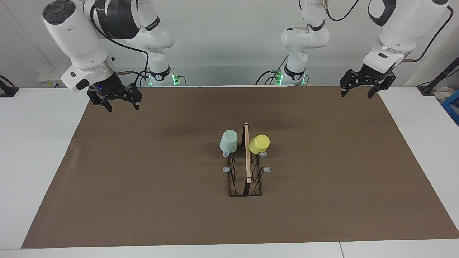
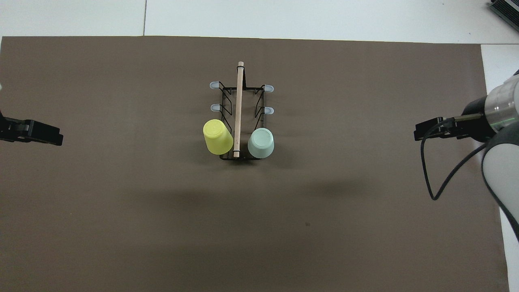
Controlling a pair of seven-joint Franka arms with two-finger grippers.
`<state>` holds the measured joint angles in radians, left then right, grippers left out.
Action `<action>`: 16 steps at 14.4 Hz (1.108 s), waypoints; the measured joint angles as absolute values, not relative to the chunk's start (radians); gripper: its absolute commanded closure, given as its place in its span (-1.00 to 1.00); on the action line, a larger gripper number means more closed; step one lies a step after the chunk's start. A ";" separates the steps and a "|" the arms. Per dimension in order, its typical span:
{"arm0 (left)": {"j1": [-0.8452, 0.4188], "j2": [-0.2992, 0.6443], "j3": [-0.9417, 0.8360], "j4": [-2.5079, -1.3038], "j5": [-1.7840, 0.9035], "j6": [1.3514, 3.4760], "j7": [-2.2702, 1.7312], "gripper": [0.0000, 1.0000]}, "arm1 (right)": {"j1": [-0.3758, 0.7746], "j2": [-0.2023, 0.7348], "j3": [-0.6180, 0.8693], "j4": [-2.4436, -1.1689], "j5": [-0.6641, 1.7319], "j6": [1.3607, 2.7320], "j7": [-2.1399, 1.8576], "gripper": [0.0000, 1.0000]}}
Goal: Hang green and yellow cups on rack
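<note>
The black wire rack [image 1: 246, 181] with a wooden rod along its top stands in the middle of the brown mat; it also shows in the overhead view [image 2: 239, 93]. The mint green cup [image 1: 228, 141] [image 2: 260, 142] hangs upside down on the peg nearest the robots, on the right arm's side. The yellow cup [image 1: 259, 144] [image 2: 217, 136] hangs tilted on the matching peg on the left arm's side. The right gripper [image 1: 123, 107] [image 2: 421, 133] is open and empty, raised over the mat's edge at its own end. The left gripper [image 1: 356, 95] [image 2: 52, 138] is open and empty, raised over its end.
The brown mat [image 1: 143, 186] covers most of the white table [image 1: 36, 143]. Two grey-tipped pegs per side of the rack, such as one on the left arm's side [image 1: 266, 168], stand bare. A black cable [image 2: 429, 178] loops from the right wrist.
</note>
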<state>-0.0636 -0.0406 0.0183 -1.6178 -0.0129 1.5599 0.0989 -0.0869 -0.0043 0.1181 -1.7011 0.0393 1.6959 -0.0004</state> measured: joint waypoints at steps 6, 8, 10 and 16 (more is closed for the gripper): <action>-0.069 -0.041 0.018 -1.618 -0.013 1.560 0.099 -1.00 | -0.077 -0.003 0.121 -1.703 0.038 1.736 0.001 -1.00; -0.069 -0.041 0.020 -1.619 -0.013 1.560 0.099 -1.00 | -0.078 -0.003 0.120 -1.703 0.017 1.750 0.002 -1.00; -0.069 -0.041 0.021 -1.619 -0.013 1.560 0.099 -1.00 | -0.079 -0.002 0.119 -1.704 -0.001 1.758 0.023 -1.00; -0.069 -0.041 0.021 -1.619 -0.013 1.560 0.099 -1.00 | -0.071 0.001 0.122 -1.705 -0.048 1.771 0.079 -1.00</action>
<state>-0.0688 -0.0406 0.0213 -1.6190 -0.0128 1.5600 0.0989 -0.0713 0.0010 0.1220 -1.7046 -0.0484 1.7712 0.0793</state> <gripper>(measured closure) 0.000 0.000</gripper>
